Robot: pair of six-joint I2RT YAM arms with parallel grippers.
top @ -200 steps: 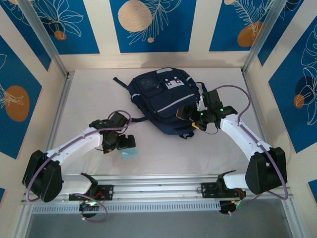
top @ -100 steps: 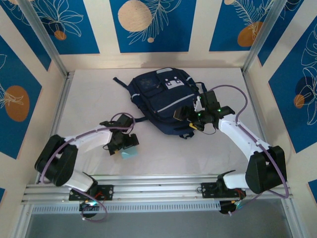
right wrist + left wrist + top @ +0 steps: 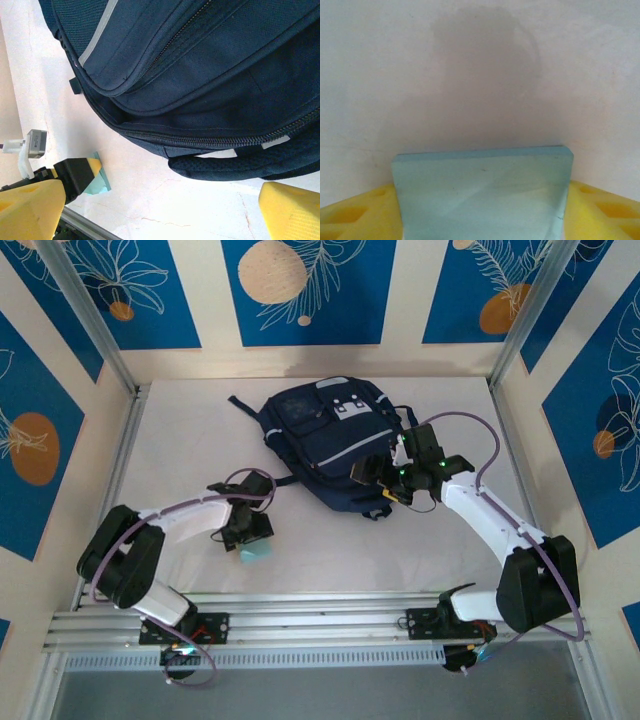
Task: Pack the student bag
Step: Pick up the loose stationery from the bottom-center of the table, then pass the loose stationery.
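Left fingers (image 3: 355, 220) flank teal pad (image 3: 480, 195), frame bottom; grip undeterminable. Right fingers (image 3: 290, 210) wide open at student bag (image 3: 200, 65).

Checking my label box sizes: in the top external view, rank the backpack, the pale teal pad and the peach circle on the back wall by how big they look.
1. backpack, by far the largest.
2. peach circle.
3. pale teal pad, partly covered by the left gripper, yet clearly the smallest.

lighting bright, diffuse, overhead. student bag (image 3: 335, 445) throws only a faint shadow along its near edge. table (image 3: 150, 200) beside the bag washes out in the right wrist view; left wrist view soft, grey-shadowed.
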